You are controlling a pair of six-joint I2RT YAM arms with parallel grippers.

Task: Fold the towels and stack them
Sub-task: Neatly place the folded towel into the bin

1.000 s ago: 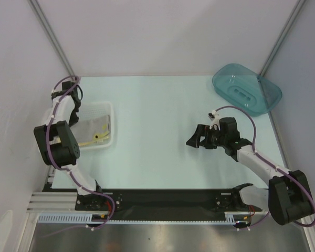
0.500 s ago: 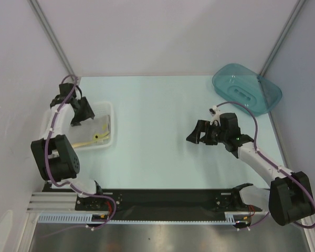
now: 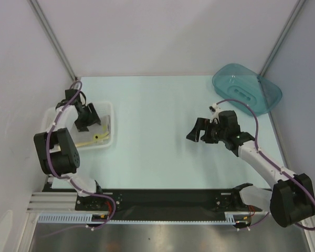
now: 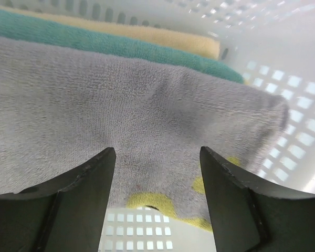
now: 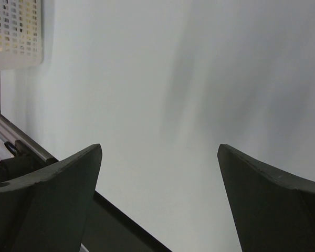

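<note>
At the left, my left pincer [image 3: 87,118] reaches into the basket [image 3: 107,105], jaws apart and gripping nothing. Close under its fingertips lies the grey towel [image 4: 121,94] with yellow patches. Beyond it are a teal towel [image 4: 94,39] and then a yellow towel [image 4: 168,39], the last next to the basket wall. Right of centre, my right pincer [image 3: 196,131] hovers wide open over the bench [image 3: 152,100], holding nothing. The tub [image 3: 247,89] sits in the far right corner.
</note>
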